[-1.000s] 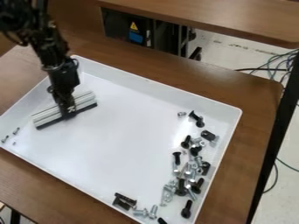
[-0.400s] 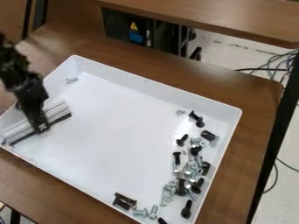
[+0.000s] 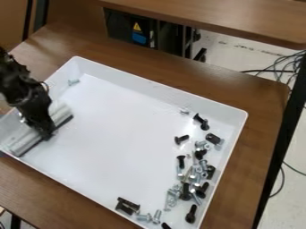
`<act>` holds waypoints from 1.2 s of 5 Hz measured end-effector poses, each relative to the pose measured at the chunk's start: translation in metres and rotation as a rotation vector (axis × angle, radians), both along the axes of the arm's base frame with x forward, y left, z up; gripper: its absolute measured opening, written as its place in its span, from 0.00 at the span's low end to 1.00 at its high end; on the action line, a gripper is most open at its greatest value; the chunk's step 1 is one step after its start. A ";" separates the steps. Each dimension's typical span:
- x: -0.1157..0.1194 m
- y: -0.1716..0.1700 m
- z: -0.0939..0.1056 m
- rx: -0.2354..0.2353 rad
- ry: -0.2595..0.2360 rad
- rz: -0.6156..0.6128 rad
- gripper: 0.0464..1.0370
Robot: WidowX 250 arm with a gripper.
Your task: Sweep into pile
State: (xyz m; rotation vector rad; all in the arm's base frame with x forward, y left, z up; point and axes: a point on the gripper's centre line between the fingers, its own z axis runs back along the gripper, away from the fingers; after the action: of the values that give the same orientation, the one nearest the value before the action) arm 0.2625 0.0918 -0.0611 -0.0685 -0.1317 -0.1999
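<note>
While your black two-finger gripper (image 3: 46,134) is hanging at the left of the view, its fingers are closing on a long, silver-grey sweeper with a dark lower edge (image 3: 24,142). You are holding that sweeper slantwise inside the shallow white rectangular tray (image 3: 161,85), near its left wall. Over on the right, the loose pile of black and silver metal bolts and nuts (image 3: 194,172) is spreading along the tray's right wall. Two black screws (image 3: 201,121) are lying at its upper end, and a single black bolt (image 3: 181,139) is sitting just to its left. Down by the lower wall, a flat black piece of hardware (image 3: 127,205) is resting near two silver bolts (image 3: 152,217). Up near the far left corner, a small silver screw (image 3: 73,82) is lying alone. The brown wooden table (image 3: 263,129) is supporting the tray.
</note>
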 end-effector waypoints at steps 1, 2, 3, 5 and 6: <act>0.006 -0.041 0.000 -0.030 -0.066 0.084 0.31; 0.014 -0.084 -0.001 -0.040 -0.081 0.055 0.31; 0.013 -0.153 -0.001 -0.063 -0.077 -0.011 0.31; 0.007 -0.258 0.007 -0.094 -0.017 0.133 0.31; 0.002 -0.248 0.014 -0.081 -0.008 0.181 0.31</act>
State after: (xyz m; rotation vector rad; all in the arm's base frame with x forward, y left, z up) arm 0.2649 -0.1561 -0.0473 -0.1354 -0.1526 -0.0140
